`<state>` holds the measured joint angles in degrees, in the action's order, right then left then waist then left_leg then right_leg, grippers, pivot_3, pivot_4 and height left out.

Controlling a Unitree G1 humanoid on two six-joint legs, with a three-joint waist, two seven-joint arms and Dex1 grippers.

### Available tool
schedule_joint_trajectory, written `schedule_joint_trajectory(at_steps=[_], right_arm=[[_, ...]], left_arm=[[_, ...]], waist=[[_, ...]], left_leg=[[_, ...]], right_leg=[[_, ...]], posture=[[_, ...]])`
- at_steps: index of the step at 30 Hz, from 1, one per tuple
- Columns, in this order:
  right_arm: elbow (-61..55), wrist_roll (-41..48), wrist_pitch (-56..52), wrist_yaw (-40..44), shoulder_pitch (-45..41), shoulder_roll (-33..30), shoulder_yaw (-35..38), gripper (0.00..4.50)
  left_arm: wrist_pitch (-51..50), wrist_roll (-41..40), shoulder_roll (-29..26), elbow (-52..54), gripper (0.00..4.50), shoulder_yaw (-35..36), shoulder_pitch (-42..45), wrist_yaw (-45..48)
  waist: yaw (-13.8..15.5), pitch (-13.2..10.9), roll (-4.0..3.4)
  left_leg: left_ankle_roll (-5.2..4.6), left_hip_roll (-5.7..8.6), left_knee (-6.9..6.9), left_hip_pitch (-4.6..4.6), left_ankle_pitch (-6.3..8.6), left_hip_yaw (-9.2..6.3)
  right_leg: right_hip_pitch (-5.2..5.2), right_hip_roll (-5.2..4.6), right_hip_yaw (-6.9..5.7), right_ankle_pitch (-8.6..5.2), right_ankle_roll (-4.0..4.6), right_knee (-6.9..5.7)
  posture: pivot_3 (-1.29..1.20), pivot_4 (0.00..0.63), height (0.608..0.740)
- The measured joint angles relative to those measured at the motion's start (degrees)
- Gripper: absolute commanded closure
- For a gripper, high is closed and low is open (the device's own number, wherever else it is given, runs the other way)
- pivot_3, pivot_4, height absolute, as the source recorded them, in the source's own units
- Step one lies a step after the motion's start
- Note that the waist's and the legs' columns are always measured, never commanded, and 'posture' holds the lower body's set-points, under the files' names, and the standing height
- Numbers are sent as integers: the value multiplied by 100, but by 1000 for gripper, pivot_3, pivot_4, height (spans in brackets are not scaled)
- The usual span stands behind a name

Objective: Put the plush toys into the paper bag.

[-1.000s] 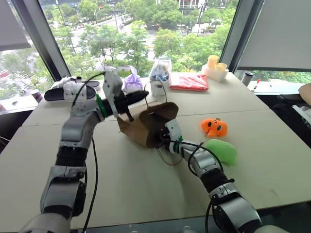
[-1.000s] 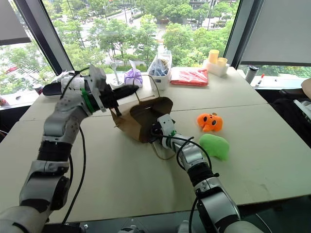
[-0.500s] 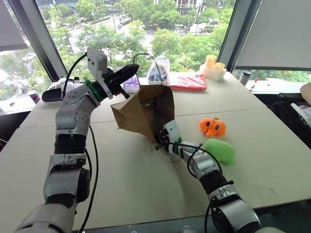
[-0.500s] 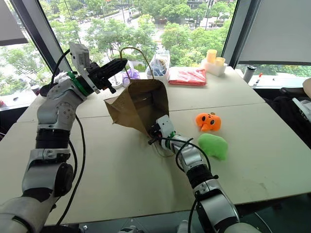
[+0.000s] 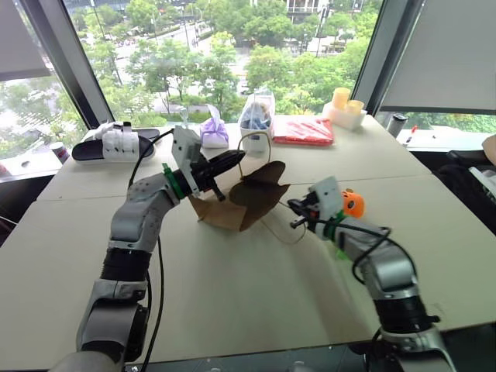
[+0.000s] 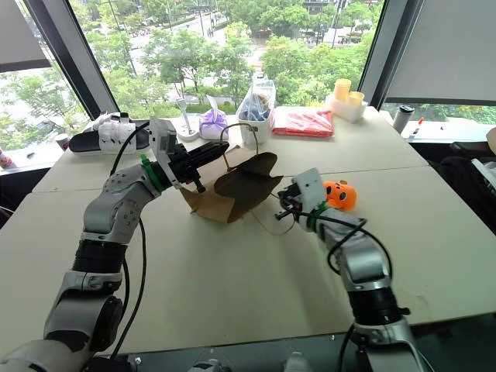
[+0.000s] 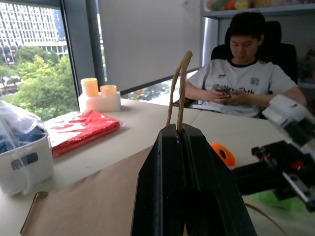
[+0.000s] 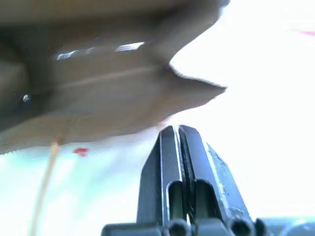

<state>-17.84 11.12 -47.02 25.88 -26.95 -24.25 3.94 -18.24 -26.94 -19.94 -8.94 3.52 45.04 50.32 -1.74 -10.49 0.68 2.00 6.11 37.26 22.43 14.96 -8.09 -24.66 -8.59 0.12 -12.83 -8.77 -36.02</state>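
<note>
While the right claw [image 6: 284,203] hovers above the table [image 6: 232,271] with its two fingers pressed together and nothing between them, the orange plush toy [image 6: 339,194] lies just behind its wrist. Beyond it, the paper bag [image 6: 236,188] slumps on the table, one twisted handle [image 7: 179,86] pinched in the closed left claw [image 6: 222,148]. The green plush toy [image 7: 273,199] sits beside the right arm.

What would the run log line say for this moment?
left gripper: shut on bag handle | right gripper: shut, holding nothing | paper bag: on table | orange plush toy: outside bag
</note>
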Motion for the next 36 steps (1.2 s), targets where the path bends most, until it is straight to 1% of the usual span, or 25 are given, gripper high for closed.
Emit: schedule_joint_trajectory(at_steps=[1,2,5,6,8,10,13,15,18,23,26,27,29,33,34,36], right_arm=[[-194,58,-169,16,81,-132,119,3571],[-444,139,-374,85,269,-414,235,3152],[-783,275,-895,200,624,-1012,706,1585],[-819,308,-994,204,639,-1085,830,1020],[-1019,427,-1171,253,762,-1209,967,49],[-1153,545,-1297,303,937,-1304,993,49],[-1386,609,-1440,372,1452,-1437,937,49],[-1411,561,-1423,342,1755,-1529,746,49],[-1274,338,-1165,223,1915,-1583,476,49],[-710,-264,-471,19,1921,-1883,-47,49],[-523,-356,-286,-27,1818,-1847,-113,820],[-450,-397,-212,-48,1767,-1849,-116,1297],[-335,-487,-64,-76,1713,-1858,-116,2408],[-265,-522,25,-18,1643,-1859,-75,4332],[-265,-519,24,24,1610,-1872,-60,4446],[-286,-427,-27,168,1494,-1894,-24,4446]], left_arm=[[-1,0,11,3,4500,-15,-11,18],[-1,-2,25,34,4500,-53,-33,44],[-1,0,5,109,4500,-58,-209,119],[-3,1,9,109,4500,-64,-245,141],[-13,-1,19,135,4500,-99,-256,189],[-23,-3,23,179,4500,-107,-257,202],[-31,-3,20,258,4500,-111,-269,200],[-41,-2,21,279,4500,-111,-281,196],[-43,0,25,315,4500,-138,-289,189],[-47,0,20,352,4500,-199,-301,155],[-47,0,19,353,4500,-207,-322,130],[-47,0,19,354,4500,-208,-335,122],[-47,1,17,357,4500,-208,-350,102],[-54,0,14,399,4500,-210,-384,60],[-67,-2,9,426,4500,-210,-384,50],[-124,-11,0,469,4500,-208,-384,41]], waist=[[1,0,0],[49,0,-1],[97,0,0],[92,-1,2],[104,-1,2],[108,-1,2],[115,-1,2],[117,-1,2],[108,-1,2],[113,-2,3],[112,-2,4],[112,-2,4],[115,-2,4],[116,-2,5],[115,-2,5],[107,-3,5]], left_leg=[[-7,0,0,0,4,1],[-32,0,0,0,18,4],[-38,0,7,-1,21,9],[-39,0,8,-1,22,10],[-39,-1,8,-2,21,11],[-39,-1,8,-2,21,12],[-42,-1,10,-2,23,11],[-42,0,11,-2,24,11],[-42,0,12,-4,23,12],[-42,0,12,-5,23,15],[-42,0,12,-5,23,13],[-42,0,12,-5,23,12],[-41,0,12,-5,23,12],[-42,-1,12,-5,23,11],[-42,-1,12,-5,23,11],[-42,-1,12,-5,23,11]], right_leg=[[0,0,0,0,0,0],[0,-2,0,0,0,0],[6,-2,1,0,0,4],[7,-2,1,0,0,4],[9,-1,-2,0,0,2],[11,-3,-2,0,0,3],[14,-4,-2,0,0,5],[14,-4,-2,0,0,6],[15,-4,-1,0,0,5],[18,-4,-2,0,0,6],[19,-3,-2,0,0,6],[19,-3,-2,0,0,6],[19,-3,-2,0,0,6],[19,-3,-2,0,0,7],[19,-3,-2,0,0,7],[19,-3,-2,0,0,7]], posture=[[0,150,740],[0,150,740],[0,150,740],[0,150,740],[0,150,740],[0,150,740],[0,150,740],[0,150,740],[0,150,740],[0,150,740],[0,150,740],[0,150,740],[0,150,740],[0,150,740],[0,150,740],[0,150,740]])
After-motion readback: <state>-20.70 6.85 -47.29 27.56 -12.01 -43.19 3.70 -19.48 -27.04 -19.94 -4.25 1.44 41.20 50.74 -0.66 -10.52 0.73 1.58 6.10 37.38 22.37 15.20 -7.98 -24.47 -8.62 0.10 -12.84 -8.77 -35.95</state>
